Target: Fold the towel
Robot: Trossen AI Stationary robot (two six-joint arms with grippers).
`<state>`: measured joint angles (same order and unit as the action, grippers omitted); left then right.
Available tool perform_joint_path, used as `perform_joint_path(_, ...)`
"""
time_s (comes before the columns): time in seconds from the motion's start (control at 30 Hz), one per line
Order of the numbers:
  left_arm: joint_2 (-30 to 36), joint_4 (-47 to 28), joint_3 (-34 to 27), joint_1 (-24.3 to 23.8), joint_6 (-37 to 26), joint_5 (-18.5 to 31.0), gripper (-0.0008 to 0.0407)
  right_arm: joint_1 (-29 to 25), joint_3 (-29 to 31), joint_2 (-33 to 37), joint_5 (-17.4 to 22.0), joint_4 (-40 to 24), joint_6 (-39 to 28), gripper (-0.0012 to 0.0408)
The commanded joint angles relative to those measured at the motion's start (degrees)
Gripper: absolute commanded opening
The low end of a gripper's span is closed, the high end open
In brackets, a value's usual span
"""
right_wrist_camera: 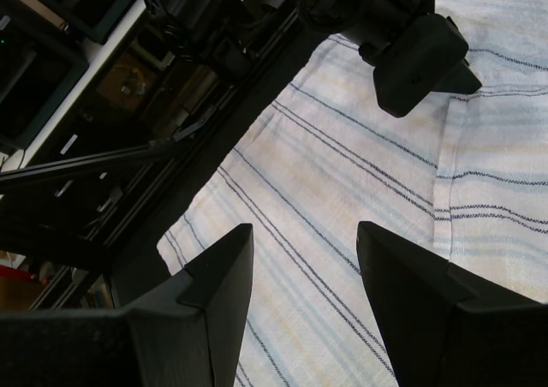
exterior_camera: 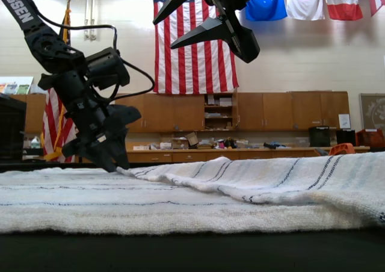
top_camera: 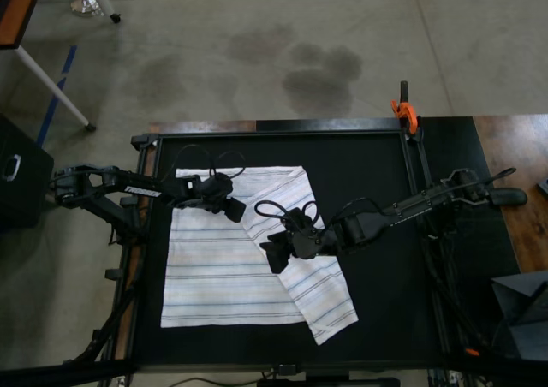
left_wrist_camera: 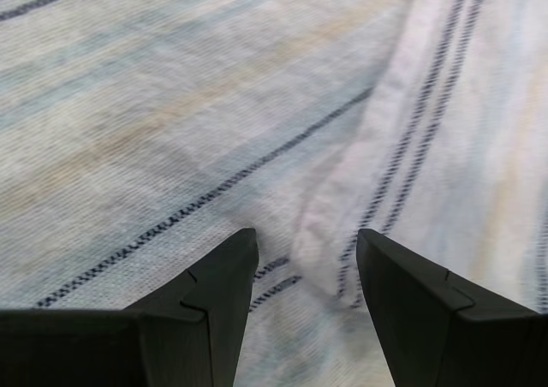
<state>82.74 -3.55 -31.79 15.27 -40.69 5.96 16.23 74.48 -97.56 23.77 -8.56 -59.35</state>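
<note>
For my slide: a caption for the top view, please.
Two arms above a partly folded white striped cloth towel on a black table.

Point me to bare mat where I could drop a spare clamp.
Free: black mat between the large white striped cloth towel and the black frame rail carrying the orange clamp, though the right arm crosses it. Crowded: towel middle, under the left tool and right tool.

Item count, all views

One towel (top_camera: 223, 267), two grippers, left (top_camera: 233, 211) and right (top_camera: 276, 257), one black table (top_camera: 385, 258) and one orange clamp (top_camera: 404, 113) are counted from above; five flags are seen along the exterior view's top edge.
</note>
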Motion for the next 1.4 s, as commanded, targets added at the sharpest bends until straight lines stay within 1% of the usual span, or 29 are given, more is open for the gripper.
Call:
perform_joint_path(0.0, -0.2, 0.5, -0.4, 0.0, 0.0, -0.8, 0.0162, 0.0, 0.0, 0.0, 0.1, 0.0, 0.0, 0.0161)
perform_joint_path(0.1, 0.2, 0.8, -0.4, 0.0, -0.1, -2.0, 0.0162, 0.0, 0.0, 0.0, 0.3, 0.0, 0.0, 0.0161)
perform_joint_path(0.5, 0.7, 0.7, -0.4, 0.0, 0.0, -1.9, 0.0157, 0.0, 0.0, 0.0, 0.5, 0.0, 0.0, 0.0161)
perform_joint_path(0.63, 0.7, 0.7, -0.4, 0.0, 1.0, -0.9, 0.0126, 0.0, 0.0, 0.0, 0.5, 0.0, 0.0, 0.0161)
perform_joint_path(0.7, 0.2, 0.6, -0.4, 0.0, 2.5, -0.5, 0.0104, 0.0, 0.0, 0.0, 0.5, 0.0, 0.0, 0.0161)
perform_joint_path(0.8, -0.4, 0.8, -0.5, 0.0, 2.6, 1.0, 0.0066, 0.0, 0.0, 0.0, 0.5, 0.0, 0.0, 0.0161)
perform_joint_path(1.0, -0.5, 0.8, -0.5, 0.0, 3.2, 0.9, -0.0004, 0.0, 0.0, 0.0, 0.5, 0.0, 0.0, 0.0161)
perform_joint_path(1.07, -0.8, 0.6, -0.5, 0.0, 3.5, 0.9, 0.0003, 0.0, 0.0, 0.0, 0.5, 0.0, 0.0, 0.0161)
perform_joint_path(1.2, -1.7, 0.5, -0.5, 0.0, 3.8, 0.9, -0.0002, 0.0, 0.0, 0.0, 0.5, 0.0, 0.0, 0.0161)
perform_joint_path(1.37, -5.3, -0.2, -0.5, 0.0, 4.2, 0.9, 0.0, 0.0, 0.0, 0.0, 0.5, -0.1, 0.0, 0.0161)
